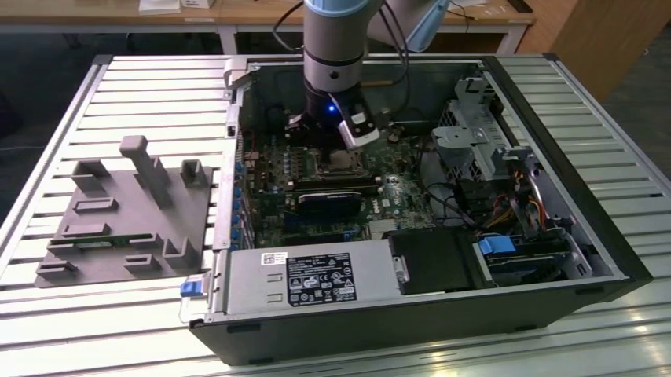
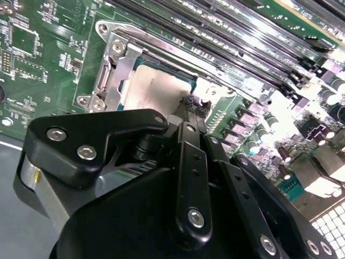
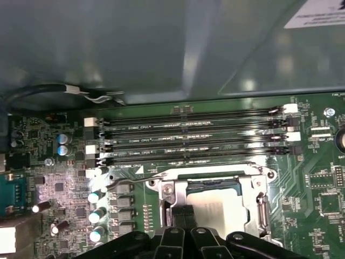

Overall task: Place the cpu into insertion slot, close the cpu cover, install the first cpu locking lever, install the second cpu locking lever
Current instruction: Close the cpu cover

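Green motherboard [image 3: 318,178] in open computer case [image 1: 419,330], fingers [image 2: 187,114] closed together, tips at the cpu [image 2: 153,89] edge.

A robotics lab or workshop is indicated. A slatted metal tabletop [image 1: 137,86] is seen carrying an opened computer case [image 1: 419,322], its green circuit board [image 3: 318,199] laid bare. A grey moulded fixture block [image 1: 126,212] is set beside it on the exterior view's left. A robot arm [image 1: 333,39] is held over the case, and wooden desks [image 1: 262,16] are ranged along the far side.
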### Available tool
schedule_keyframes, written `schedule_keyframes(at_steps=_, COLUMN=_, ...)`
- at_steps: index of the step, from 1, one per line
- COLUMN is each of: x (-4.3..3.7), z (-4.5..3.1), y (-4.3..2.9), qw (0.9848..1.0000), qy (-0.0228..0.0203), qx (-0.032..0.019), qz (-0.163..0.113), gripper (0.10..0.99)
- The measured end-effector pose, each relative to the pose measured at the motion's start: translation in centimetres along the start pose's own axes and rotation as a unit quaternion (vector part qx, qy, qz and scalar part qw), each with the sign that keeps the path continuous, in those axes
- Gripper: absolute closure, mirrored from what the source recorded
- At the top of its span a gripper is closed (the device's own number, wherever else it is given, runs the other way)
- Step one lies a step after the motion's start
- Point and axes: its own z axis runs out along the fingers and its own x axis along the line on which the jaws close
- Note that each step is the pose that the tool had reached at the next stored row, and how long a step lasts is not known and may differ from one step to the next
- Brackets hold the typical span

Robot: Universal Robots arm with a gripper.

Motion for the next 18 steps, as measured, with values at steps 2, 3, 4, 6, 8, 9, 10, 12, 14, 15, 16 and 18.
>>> schedule_keyframes(at_steps=2, x=-0.16, z=0.00, y=0.01, qw=1.0000, qy=0.0000, qx=0.0000, qz=0.000, gripper=0.980)
schedule_keyframes(at_steps=3, x=-0.17, z=0.00, y=0.01, qw=1.0000, qy=0.0000, qx=0.0000, qz=0.000, gripper=0.980)
schedule_keyframes(at_steps=4, x=-0.18, z=-0.02, y=0.02, qw=1.0000, qy=-0.0001, qx=-0.0001, qz=0.000, gripper=0.980)
schedule_keyframes(at_steps=6, x=-0.18, z=-0.23, y=0.04, qw=1.0000, qy=0.0000, qx=-0.0003, qz=0.000, gripper=0.980)
schedule_keyframes(at_steps=8, x=-0.17, z=-0.51, y=0.05, qw=1.0000, qy=0.0001, qx=-0.0008, qz=0.000, gripper=0.980)
schedule_keyframes(at_steps=9, x=-0.17, z=-0.57, y=0.06, qw=1.0000, qy=0.0001, qx=-0.0009, qz=0.000, gripper=0.980)
schedule_keyframes(at_steps=10, x=-0.18, z=-0.56, y=0.06, qw=1.0000, qy=0.0001, qx=-0.0011, qz=-0.001, gripper=0.980)
schedule_keyframes(at_steps=12, x=-0.18, z=-0.57, y=0.06, qw=1.0000, qy=0.0007, qx=-0.0009, qz=-0.008, gripper=0.980)
schedule_keyframes(at_steps=14, x=-0.17, z=-0.56, y=0.04, qw=0.9998, qy=0.0016, qx=-0.0008, qz=-0.019, gripper=0.980)
schedule_keyframes(at_steps=15, x=-0.14, z=-0.54, y=0.03, qw=0.9997, qy=0.0018, qx=-0.0007, qz=-0.023, gripper=0.980)
schedule_keyframes(at_steps=16, x=-0.07, z=-0.52, y=0.02, qw=0.9997, qy=0.0020, qx=-0.0007, qz=-0.025, gripper=0.980)
schedule_keyframes(at_steps=18, x=0.15, z=-0.45, y=-0.01, qw=0.9996, qy=0.0020, qx=-0.0007, qz=-0.027, gripper=0.980)
